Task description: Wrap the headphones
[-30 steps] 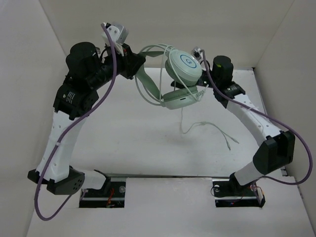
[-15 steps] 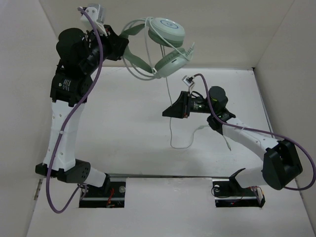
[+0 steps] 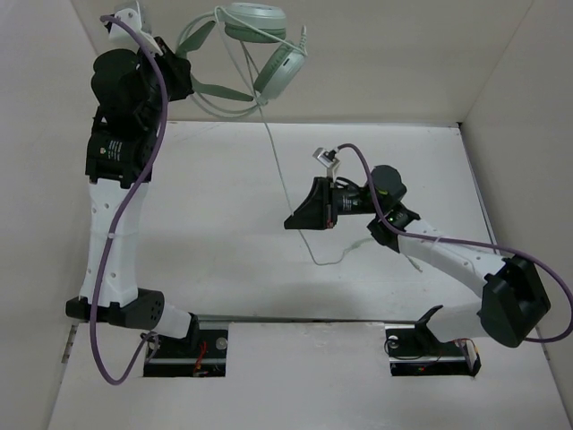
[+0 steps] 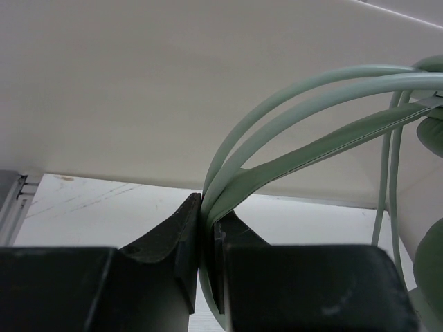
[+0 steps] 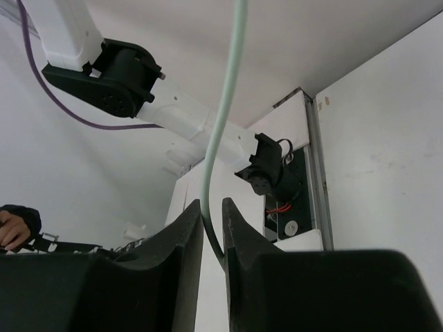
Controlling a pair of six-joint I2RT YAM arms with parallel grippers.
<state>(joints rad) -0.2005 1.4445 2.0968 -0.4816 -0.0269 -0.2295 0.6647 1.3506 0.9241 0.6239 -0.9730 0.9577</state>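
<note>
The pale mint-green headphones (image 3: 255,18) hang high at the back left, one earcup above the other (image 3: 279,72). My left gripper (image 3: 182,64) is shut on their headband (image 4: 291,97), pinched between its jaws (image 4: 206,221). The thin pale cable (image 3: 273,161) drops from the earcups to the table, where its loose end (image 3: 327,260) lies. My right gripper (image 3: 288,222) hovers over the middle of the table, pointing left. In the right wrist view its jaws (image 5: 212,207) stand closed narrowly round the cable (image 5: 228,104), which runs up between them.
White walls (image 3: 501,63) enclose the table at the back and both sides. Purple arm cables (image 3: 134,188) loop along both arms. The left arm's base (image 5: 118,69) and its mount (image 5: 266,169) show beyond the right gripper. A person's hand (image 5: 10,228) is at that view's left edge.
The left arm has moved the headphones to the back left. The right gripper has left the earcups, moved level toward the front, over the table's middle, and taken the hanging cable between its jaws.
</note>
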